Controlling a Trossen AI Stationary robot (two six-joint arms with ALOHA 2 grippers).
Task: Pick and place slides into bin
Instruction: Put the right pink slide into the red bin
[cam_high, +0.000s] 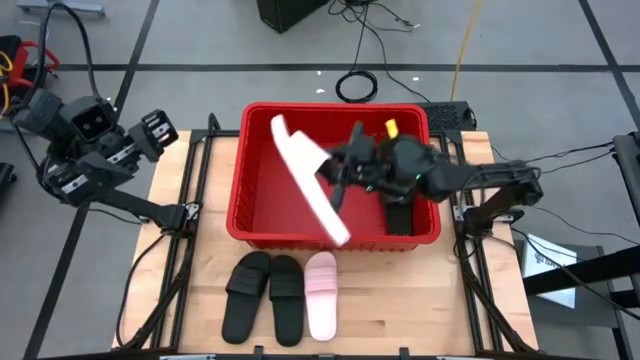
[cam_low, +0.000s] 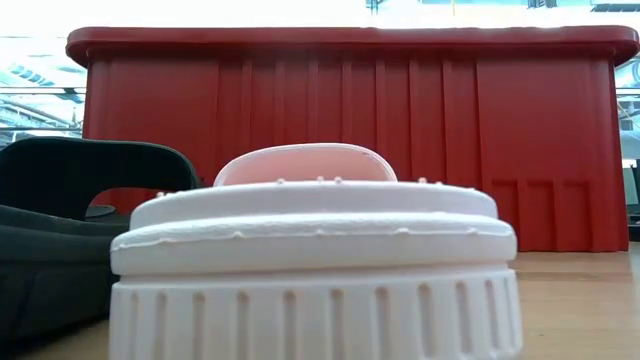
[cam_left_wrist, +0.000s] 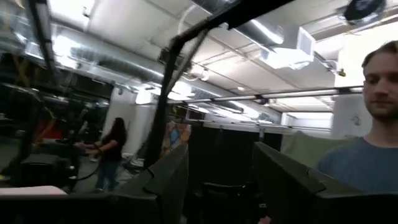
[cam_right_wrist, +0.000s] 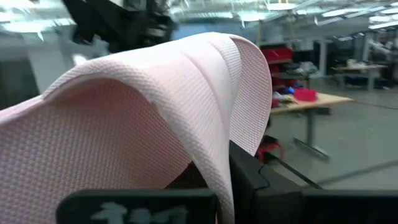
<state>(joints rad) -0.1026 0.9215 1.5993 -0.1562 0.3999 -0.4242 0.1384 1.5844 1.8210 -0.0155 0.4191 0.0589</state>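
Observation:
The red bin (cam_high: 262, 215) stands at the table's middle; it also fills the back of the low view (cam_low: 350, 130). My right gripper (cam_high: 340, 172) reaches in over it from the right and is shut on a pale pink slide (cam_high: 300, 165). A black slide (cam_high: 400, 217) lies in the bin's right end. Two black slides (cam_high: 246, 295) (cam_high: 287, 298) and one pale pink slide (cam_high: 321, 295) lie soles down on the table in front of the bin. My left gripper (cam_high: 155, 133) is open and empty, raised off the table's far left corner. My right gripper holds the pale pink slide by its wide strap (cam_right_wrist: 186, 106), at about the slide's mid-length. One dark finger (cam_right_wrist: 249, 177) shows beside the strap's edge; the strap hides the other. The fingers come level from the table's right. The slide is lifted, slanting from the bin's far left to its near wall (cam_high: 342, 236).
The three slides on the table lie side by side near the front edge; the pink one (cam_low: 310, 260) and a black one (cam_low: 80, 230) fill the low view's foreground. Metal frame rails run along both sides of the table. A person shows in the left wrist view (cam_left_wrist: 367, 149).

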